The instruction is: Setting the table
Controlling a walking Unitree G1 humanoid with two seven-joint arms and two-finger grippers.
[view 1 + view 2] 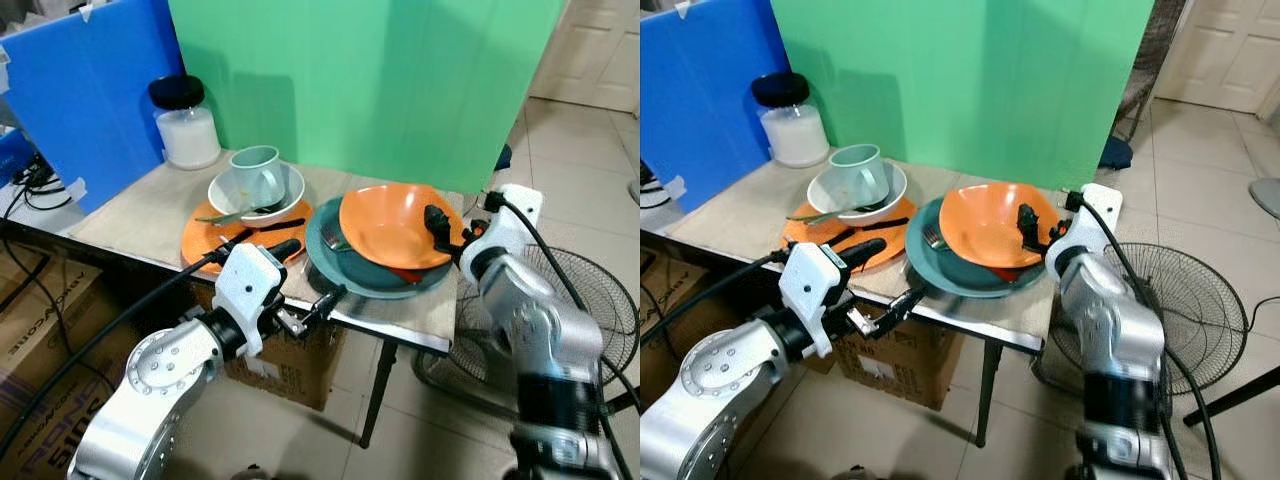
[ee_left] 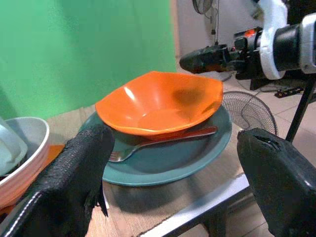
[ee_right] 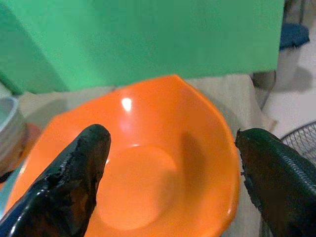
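Left gripper (image 1: 305,280) at worktop (image 1: 130,215) front edge, fingers spread wide, just short of teal plate (image 1: 330,265). Orange bowl (image 1: 395,225) sits on plate w/ fork (image 2: 148,145) beneath. Right gripper (image 1: 440,228) at bowl's right rim, splayed wide, not touching. Behind: mug (image 1: 258,175) in white bowl (image 1: 285,195).

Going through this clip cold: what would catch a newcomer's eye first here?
First, the orange bowl resting tilted on a teal plate near the table's right end, a fork beneath it. The right claw hangs open at the bowl's right rim, while the left claw is open at the table's front edge. Further left, a mug stands in a white bowl on an orange plate.
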